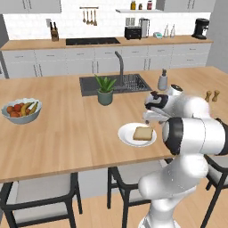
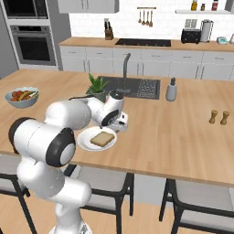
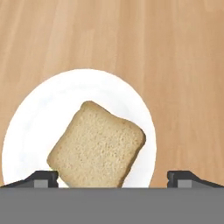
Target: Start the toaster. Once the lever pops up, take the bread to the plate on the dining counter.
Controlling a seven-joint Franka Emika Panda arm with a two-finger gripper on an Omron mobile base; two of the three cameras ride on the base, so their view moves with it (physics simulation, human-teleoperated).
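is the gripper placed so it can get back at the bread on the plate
Probably yes. The gripper hangs right above the bread, which lies flat on the plate with nothing over it. The fingers stand wide apart on either side, so the way down looks free.

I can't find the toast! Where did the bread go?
The bread lies flat on the plate near the front edge of the dining counter, just below the open claw, in front of the sink.
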